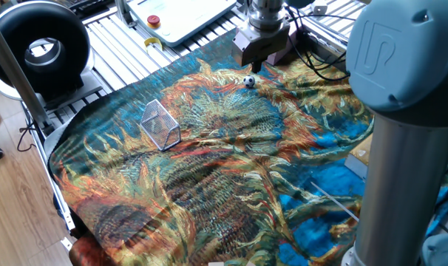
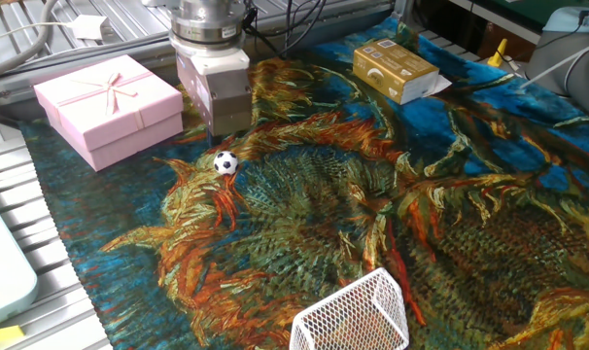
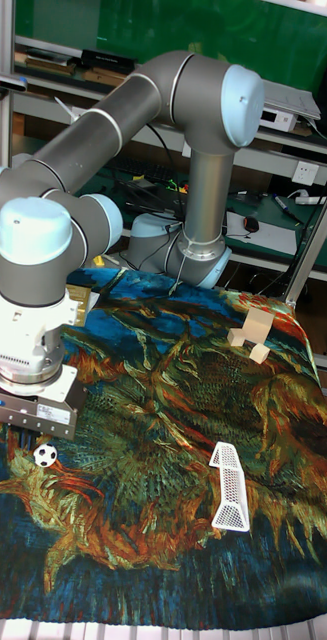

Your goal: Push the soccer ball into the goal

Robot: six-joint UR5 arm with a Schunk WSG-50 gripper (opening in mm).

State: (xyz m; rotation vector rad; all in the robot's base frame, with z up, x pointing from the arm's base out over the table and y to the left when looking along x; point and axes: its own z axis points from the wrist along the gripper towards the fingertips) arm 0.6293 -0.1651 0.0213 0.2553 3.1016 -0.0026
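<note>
The soccer ball [image 2: 225,162], tiny and white with black patches, rests on the painted cloth; it also shows in one fixed view [image 1: 249,81] and in the tall fixed view [image 3: 45,455]. My gripper [image 2: 228,124] hangs just behind and above it, apart from it, its fingers closed together with nothing held. It shows too as the gripper [image 1: 258,63] and the gripper [image 3: 31,428]. The goal [image 1: 160,124], a small wire-mesh wedge, stands well away across the cloth, seen also as the goal [image 2: 353,316] and the goal [image 3: 229,487].
A pink gift box [image 2: 108,107] lies close beside the gripper. A tan carton [image 2: 395,70] sits at the cloth's far side, and wooden blocks [image 3: 251,335] lie near the arm's base. A black ring-shaped device [image 1: 41,48] and cables [image 1: 313,55] lie off the cloth.
</note>
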